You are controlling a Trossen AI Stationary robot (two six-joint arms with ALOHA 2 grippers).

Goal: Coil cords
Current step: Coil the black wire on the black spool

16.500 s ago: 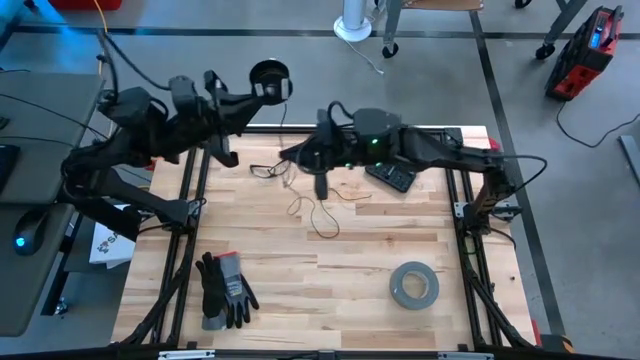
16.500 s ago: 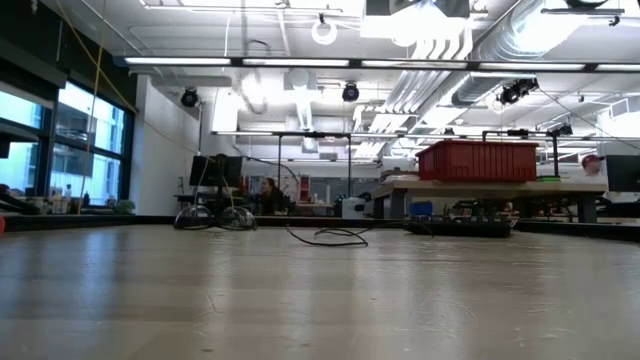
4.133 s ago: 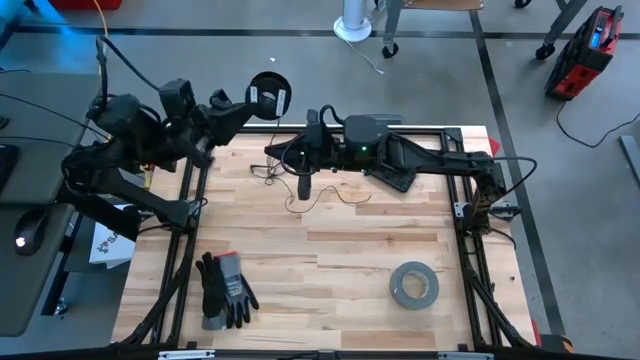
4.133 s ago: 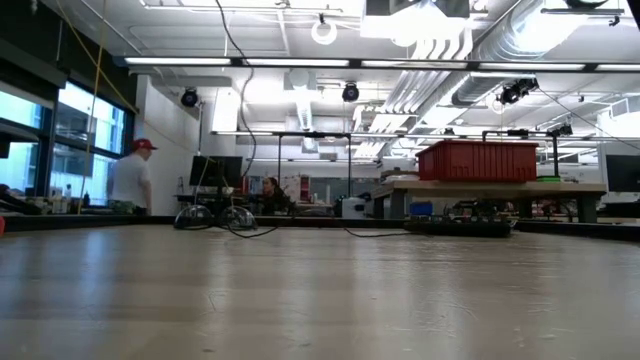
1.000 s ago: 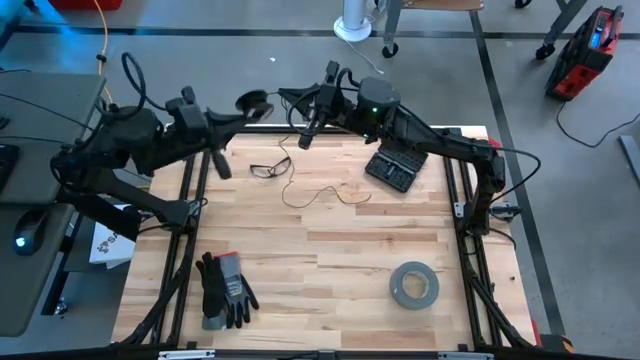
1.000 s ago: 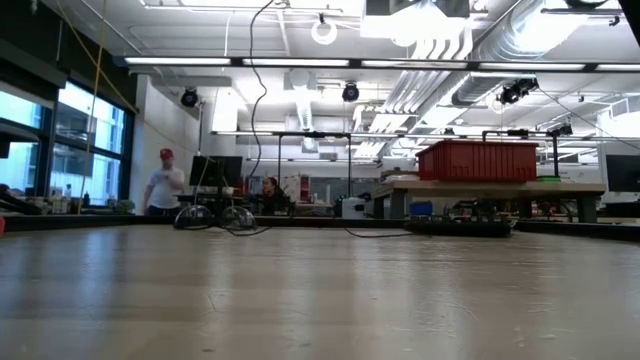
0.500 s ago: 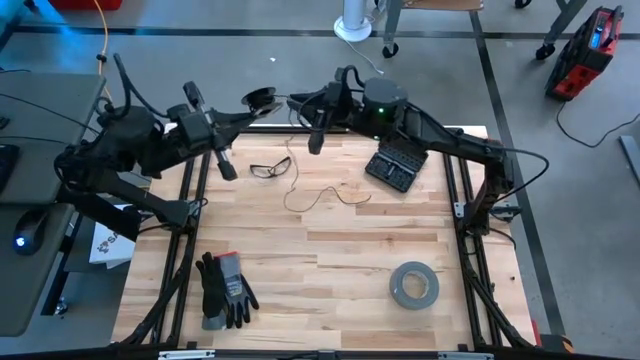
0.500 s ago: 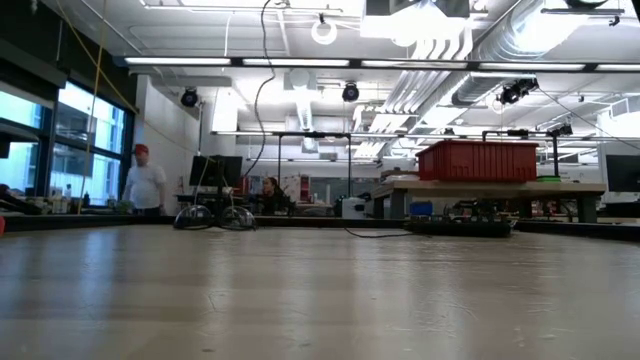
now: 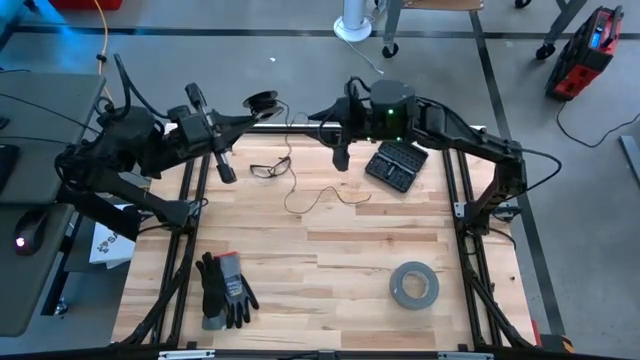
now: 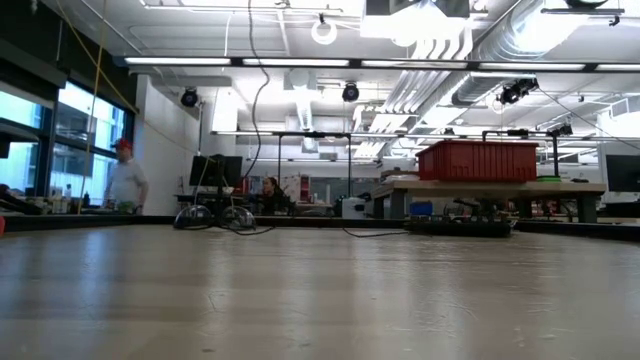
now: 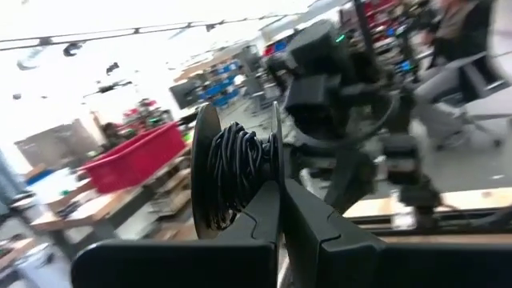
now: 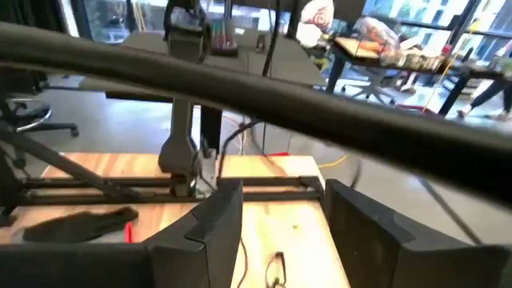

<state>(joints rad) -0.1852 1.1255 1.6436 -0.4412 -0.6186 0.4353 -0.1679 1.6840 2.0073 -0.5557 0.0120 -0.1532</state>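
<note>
On the left, the left gripper [image 9: 240, 112] hangs over the worktop's [image 9: 330, 260] far left corner, its fingers pressed together on the flange of the spool [image 9: 263, 100]. The left wrist view shows that spool [image 11: 232, 172] already thick with wound black cord, its axle lying roughly crosswise to the fingers.

From the spool, the cord [image 9: 300, 195] drops to the wood and lies slack: a thin loop just right of the glasses [image 9: 266, 168], then a loose wavy tail running rightward, its long axis roughly left to right across the boards. In the low view it shows only as a thin line rising out of frame and a low loop far across the worktop.

Further right, the right gripper [image 9: 339, 150] is raised above the far edge, fingers spread and holding nothing; its wrist view shows the gap between them empty.

The relation that matters: the slack cord lies below the right gripper, toward the near side and slightly left. The right arm looks the nearer one to the free tail, while the left is occupied with the spool, so it seems the right would have to descend and pinch the strand for the next wrap.

The gloves [image 9: 224, 289] and tape roll [image 9: 413, 285] lie well apart from the cord; the bit case lies close to its tail.
</note>
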